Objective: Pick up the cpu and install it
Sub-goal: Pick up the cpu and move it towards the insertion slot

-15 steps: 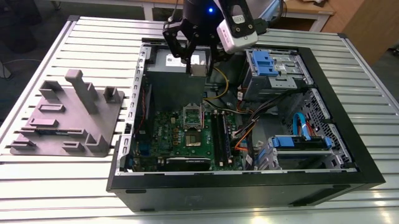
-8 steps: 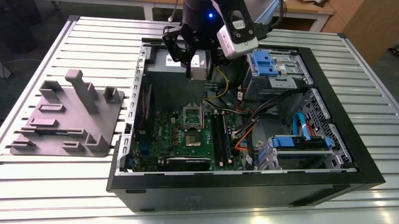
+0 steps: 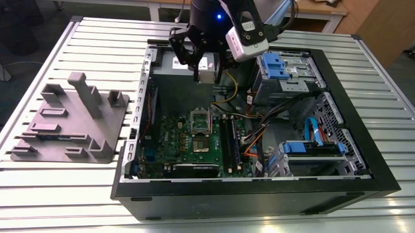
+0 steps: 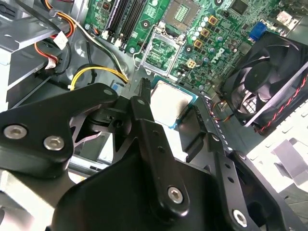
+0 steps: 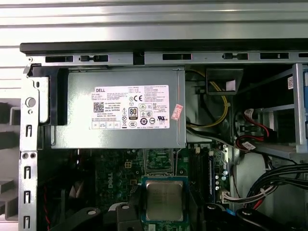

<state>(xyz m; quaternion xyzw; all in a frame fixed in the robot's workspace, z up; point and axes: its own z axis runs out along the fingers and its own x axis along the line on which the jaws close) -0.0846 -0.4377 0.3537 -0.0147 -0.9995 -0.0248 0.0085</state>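
The cpu point(image 3: 206, 68) is a small square chip with a pale metal top and a green rim. It hangs level in my gripper point(image 3: 205, 66), shut on its edges, above the grey power supply point(image 3: 176, 80) at the far end of the open computer case point(image 3: 259, 194). Both wrist views show the cpu point(image 4: 169, 98) point(image 5: 164, 199) between the black fingers point(image 4: 144, 103). The green motherboard point(image 3: 188, 145) lies below and nearer the case front. Its socket point(image 3: 200, 143) is uncovered, and the metal frame point(image 3: 199, 120) is swung open beside it.
A grey moulded fixture point(image 3: 71, 121) lies on the slatted table at the exterior view's left. Inside the case are a black fan point(image 4: 267, 79), blue drive bays point(image 3: 279, 65), loose cables point(image 3: 272, 121) and memory slots point(image 3: 232, 143) beside the socket.
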